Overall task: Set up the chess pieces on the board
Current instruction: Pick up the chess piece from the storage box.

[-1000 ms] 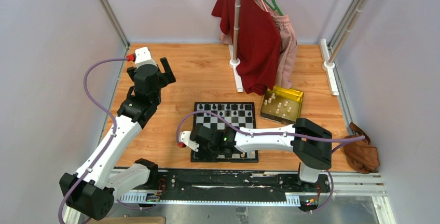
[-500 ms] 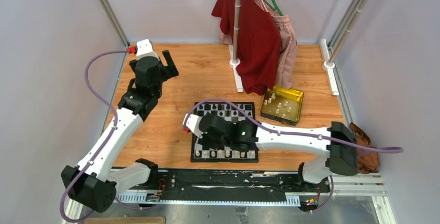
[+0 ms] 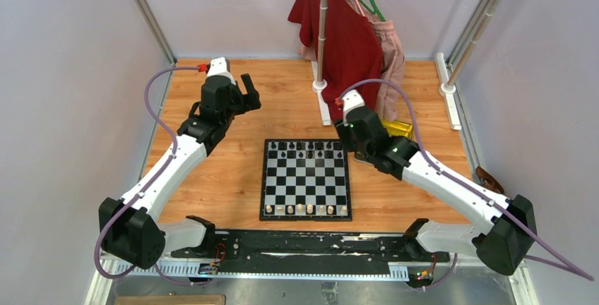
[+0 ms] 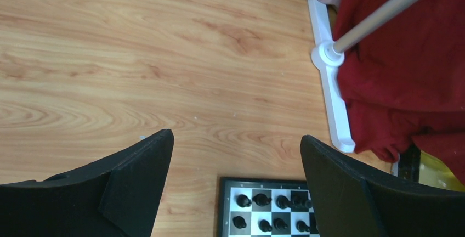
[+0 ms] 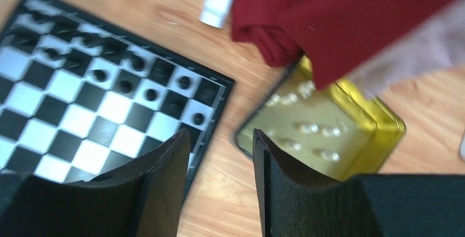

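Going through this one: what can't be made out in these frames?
Yellow tin: top view, mostly hidden behind the right arm.
Pale pieces in the tin: right wrist view, blurred; kinds unclear.
Board: left wrist view, cut off by the bottom edge.
Pale pieces on the board's near row: top view, too small to identify.

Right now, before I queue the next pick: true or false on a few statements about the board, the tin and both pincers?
1. The black pieces stand on the far rows of the board. True.
2. The right pincer grips a chessman. False: its jaws stand apart with nothing between them.
3. Some cream pieces lie in the yellow tin. True.
4. The left pincer hangs over the board's centre. False: it is open over bare table beyond the board's far left corner.
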Robot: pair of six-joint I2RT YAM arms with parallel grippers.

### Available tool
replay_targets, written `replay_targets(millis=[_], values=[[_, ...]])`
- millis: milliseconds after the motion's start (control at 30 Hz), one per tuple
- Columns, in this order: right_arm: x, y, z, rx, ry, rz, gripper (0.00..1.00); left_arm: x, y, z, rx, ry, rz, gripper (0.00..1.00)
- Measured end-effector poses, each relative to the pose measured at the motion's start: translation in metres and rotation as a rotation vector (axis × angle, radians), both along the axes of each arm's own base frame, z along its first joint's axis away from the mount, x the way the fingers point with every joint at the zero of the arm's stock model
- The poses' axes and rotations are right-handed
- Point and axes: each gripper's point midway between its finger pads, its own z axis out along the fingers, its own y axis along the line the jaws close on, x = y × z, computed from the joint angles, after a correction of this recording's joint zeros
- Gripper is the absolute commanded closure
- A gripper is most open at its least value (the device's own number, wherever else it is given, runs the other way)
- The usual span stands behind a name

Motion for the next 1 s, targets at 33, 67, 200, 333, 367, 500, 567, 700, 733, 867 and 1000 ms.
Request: replay_targets(millis=[33, 67, 200, 333, 367, 500, 567, 700, 733, 867, 1000], values=[[0.006, -0.014, -0.005, 0.004, 0.009, -0.054, 0.50, 0.000, -0.003, -0.004, -0.008, 0.002, -0.015, 0.09], [0.012, -0.027, -0.010, 0.007, 0.020, -0.102, 0.49, -0.001, -0.006, -0.008, -0.013, 0.008, -0.028, 0.09], [0.032, -0.082, -0.031, 0.026, 0.070, -0.305, 0.49, -0.004, -0.015, -0.020, -0.035, 0.016, -0.080, 0.09], [0.050, -0.127, -0.044, 0.063, 0.104, -0.462, 0.49, -0.007, -0.024, -0.026, -0.046, 0.013, -0.119, 0.09], [0.054, -0.135, -0.047, 0.071, 0.110, -0.491, 0.49, -0.008, -0.027, -0.027, -0.045, 0.012, -0.128, 0.09], [0.068, -0.159, -0.065, 0.085, 0.153, -0.571, 0.49, -0.010, -0.038, -0.024, -0.041, -0.004, -0.163, 0.10], [0.072, -0.164, -0.079, 0.083, 0.190, -0.586, 0.49, -0.011, -0.043, -0.023, -0.038, -0.008, -0.178, 0.10], [0.077, -0.168, -0.103, 0.088, 0.259, -0.593, 0.50, -0.013, -0.050, -0.021, -0.034, -0.018, -0.198, 0.10], [0.078, -0.167, -0.108, 0.092, 0.273, -0.591, 0.50, -0.013, -0.052, -0.020, -0.033, -0.021, -0.202, 0.10], [0.079, -0.163, -0.122, 0.103, 0.314, -0.578, 0.50, -0.015, -0.058, -0.019, -0.030, -0.025, -0.216, 0.10], [0.080, -0.157, -0.131, 0.114, 0.341, -0.562, 0.51, -0.017, -0.063, -0.017, -0.025, -0.032, -0.233, 0.10]])
